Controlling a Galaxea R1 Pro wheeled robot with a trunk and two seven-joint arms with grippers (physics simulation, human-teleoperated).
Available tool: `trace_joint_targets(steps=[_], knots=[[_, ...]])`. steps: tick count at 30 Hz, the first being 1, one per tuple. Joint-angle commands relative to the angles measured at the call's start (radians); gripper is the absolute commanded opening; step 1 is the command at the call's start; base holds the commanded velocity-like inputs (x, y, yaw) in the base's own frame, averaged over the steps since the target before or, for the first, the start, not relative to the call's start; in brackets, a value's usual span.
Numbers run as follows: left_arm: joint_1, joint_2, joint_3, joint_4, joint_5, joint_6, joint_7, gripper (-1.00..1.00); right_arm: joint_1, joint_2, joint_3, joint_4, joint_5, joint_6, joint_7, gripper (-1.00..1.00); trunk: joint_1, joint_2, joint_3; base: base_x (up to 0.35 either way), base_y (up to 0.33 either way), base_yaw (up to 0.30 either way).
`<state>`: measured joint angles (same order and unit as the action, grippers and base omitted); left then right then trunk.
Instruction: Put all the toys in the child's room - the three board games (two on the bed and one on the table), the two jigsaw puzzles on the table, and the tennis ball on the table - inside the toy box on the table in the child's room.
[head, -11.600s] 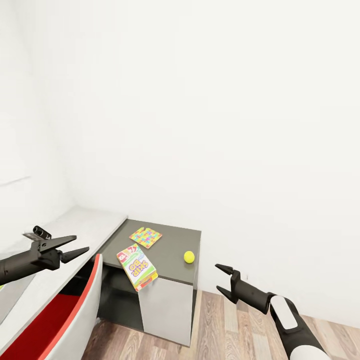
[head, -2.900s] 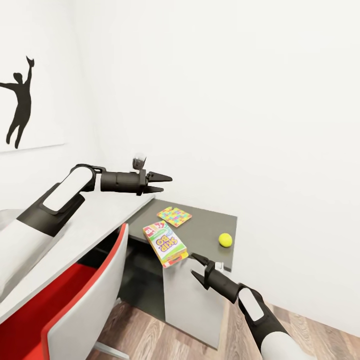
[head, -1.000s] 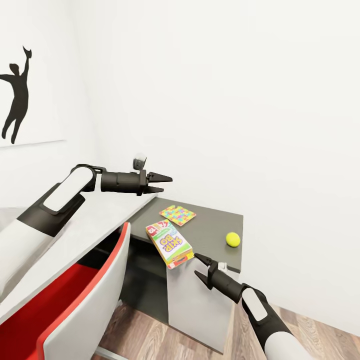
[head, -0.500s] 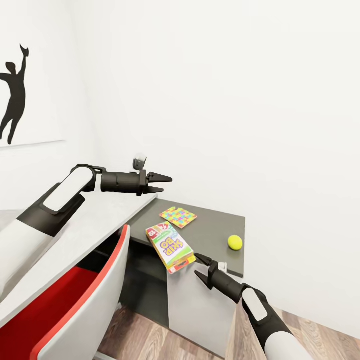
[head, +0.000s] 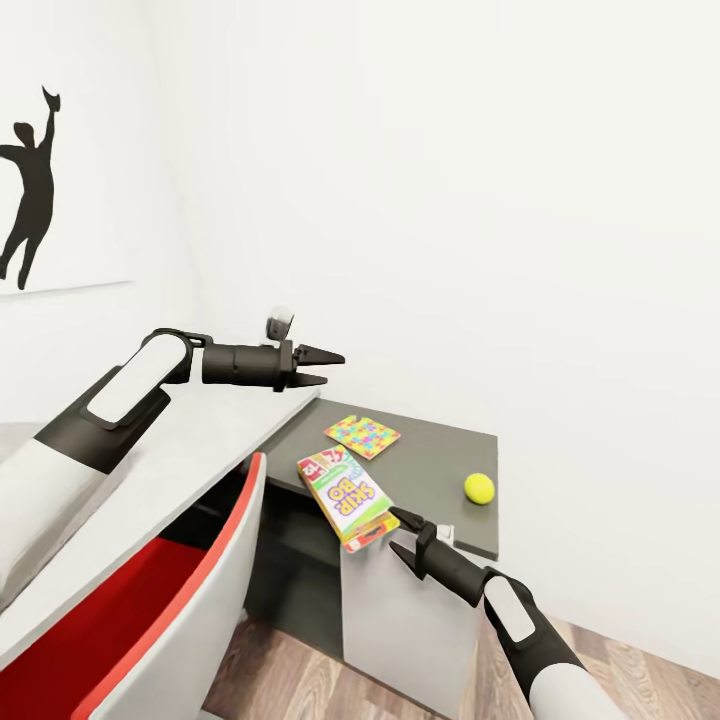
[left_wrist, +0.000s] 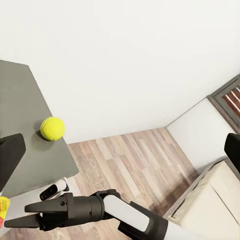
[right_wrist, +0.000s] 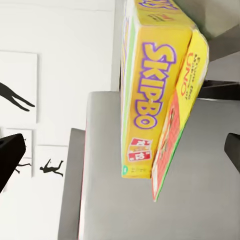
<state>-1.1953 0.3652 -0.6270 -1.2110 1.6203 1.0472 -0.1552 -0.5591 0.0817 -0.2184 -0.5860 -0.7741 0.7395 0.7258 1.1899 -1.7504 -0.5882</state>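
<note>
Open air lies between the right end effector (head: 403, 530) and the SKIP-BO box (head: 344, 496) overhanging the table (head: 440, 480) edge just ahead; the cabinet door (head: 400, 620) blocks below.

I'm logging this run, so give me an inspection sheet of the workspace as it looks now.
Surface: dark cabinet top beside the pale desk.
Job's things: SKIP-BO box overhangs the cabinet's front edge; jigsaw lies flat behind it; ball sits apart, near the cabinet's right edge.
Clutter: red and grey chair at the desk.
Grippers: left gripper open, raised above the desk; right gripper open, tips just short of the box.
Cables: nothing seen.
Surroundings: white walls, silhouette poster, wood floor.
</note>
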Motion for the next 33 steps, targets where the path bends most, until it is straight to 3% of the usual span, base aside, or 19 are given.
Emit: trace_joint_targets(steps=[1, 33], knots=[[-0.001, 0.0, -0.002, 0.001, -0.008, 0.0, -0.01, 1.0, -0.001, 0.001, -0.006, 0.0, 0.001, 0.006, 0.001, 1.0, 0.0, -0.001, -0.001, 0.001, 0.1, 0.0], [-0.001, -0.001, -0.002, 0.001, -0.008, 0.0, -0.011, 1.0, -0.001, -0.008, -0.006, 0.0, 0.001, 0.006, 0.001, 1.0, 0.0, -0.001, -0.001, 0.054, 0.033, 0.0]])
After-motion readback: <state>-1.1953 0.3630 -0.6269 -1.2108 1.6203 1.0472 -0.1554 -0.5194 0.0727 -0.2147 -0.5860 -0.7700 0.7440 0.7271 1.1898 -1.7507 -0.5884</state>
